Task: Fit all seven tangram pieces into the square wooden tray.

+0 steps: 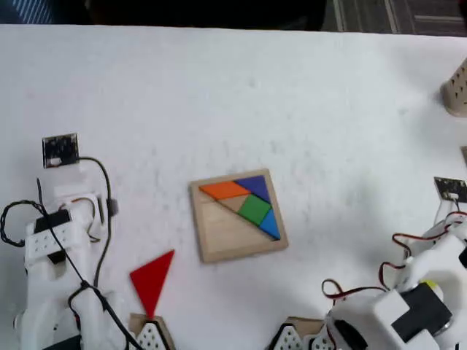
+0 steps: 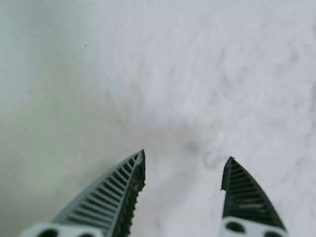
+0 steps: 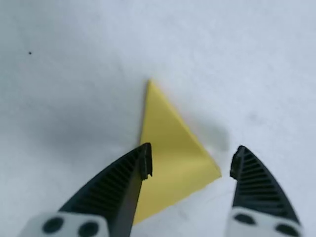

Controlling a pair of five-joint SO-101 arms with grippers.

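White tabletop point(image 1: 328, 109) carries the square wooden tray point(image 1: 222, 235), filled along one half. Right gripper point(image 3: 192, 148) hangs spread over the yellow triangle point(image 3: 168, 148), seemingly aligned to grasp it. Left gripper point(image 2: 185, 155) gapes over bare table near the red triangle point(image 1: 152, 277).

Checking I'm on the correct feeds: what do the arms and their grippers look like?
Both are white with black parts. One arm trails black cables, the other arm red and black ones. The left gripper and right gripper have dark, ribbed, pointed fingers on white bases.
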